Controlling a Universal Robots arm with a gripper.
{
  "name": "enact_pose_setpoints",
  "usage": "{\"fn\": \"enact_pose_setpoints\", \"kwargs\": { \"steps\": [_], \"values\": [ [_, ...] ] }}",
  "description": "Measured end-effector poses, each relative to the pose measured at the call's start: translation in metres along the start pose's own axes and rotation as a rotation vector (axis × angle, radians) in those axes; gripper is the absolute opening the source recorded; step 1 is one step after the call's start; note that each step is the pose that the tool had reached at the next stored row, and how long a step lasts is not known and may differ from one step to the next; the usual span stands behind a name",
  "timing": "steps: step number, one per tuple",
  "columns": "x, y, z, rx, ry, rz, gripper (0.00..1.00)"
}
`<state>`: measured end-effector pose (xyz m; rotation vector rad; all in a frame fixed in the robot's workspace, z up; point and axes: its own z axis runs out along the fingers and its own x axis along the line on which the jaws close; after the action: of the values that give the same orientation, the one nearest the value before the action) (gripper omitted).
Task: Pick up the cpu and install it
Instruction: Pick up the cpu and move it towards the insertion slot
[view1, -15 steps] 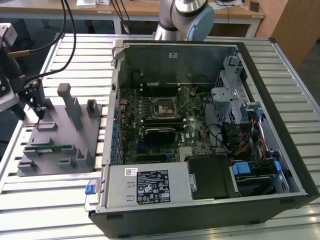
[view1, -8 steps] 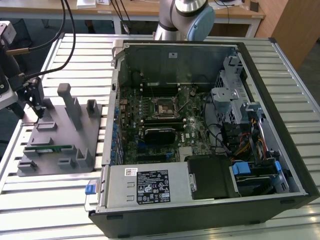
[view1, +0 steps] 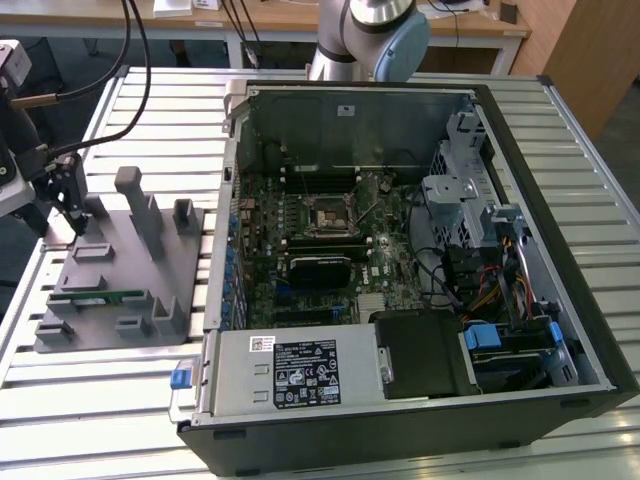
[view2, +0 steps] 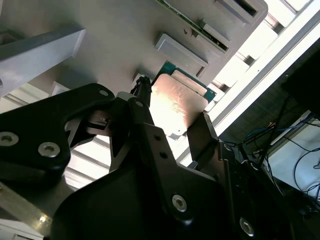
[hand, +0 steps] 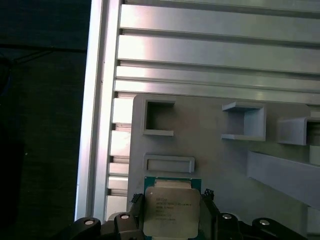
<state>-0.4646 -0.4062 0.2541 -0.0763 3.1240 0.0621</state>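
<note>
The gripper (hand: 172, 196) is clamping its fingers (hand: 138, 200) on two opposite sides of the cpu (hand: 172, 212), which is held in the air near a corner of the grey fixture (hand: 215, 150) on the worktop (hand: 210, 55).

Slatted aluminium table (view1: 80, 400), wooden desk (view1: 280, 20) behind, wooden panel (view1: 585, 50) at the exterior view's right, dark floor (view1: 622, 150).

A: Any room between the gripper (hand: 171, 196) jaws?
B: No. The cpu (hand: 171, 212) fills that gap.
A: Just past the jaws?
B: A low bar (hand: 169, 163) on the grey fixture (hand: 225, 160) blocks there. A tall post (view1: 133, 200) stands near one side.
A: Farther out?
B: Flat table (hand: 210, 55) slats, open room to pass.
</note>
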Motion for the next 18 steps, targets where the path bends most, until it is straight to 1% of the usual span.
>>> {"fn": "enact_pose_setpoints", "kwargs": {
  "steps": [3,8,18],
  "values": [
    [-0.0001,0.0002,-0.0021,-0.0001,-0.0001,0.000,0.54],
    [-0.0002,0.0006,-0.0087,-0.0001,-0.0002,0.000,0.54],
    [-0.0005,0.0014,-0.0281,-0.0001,-0.0002,0.000,0.54]
  ]
}}
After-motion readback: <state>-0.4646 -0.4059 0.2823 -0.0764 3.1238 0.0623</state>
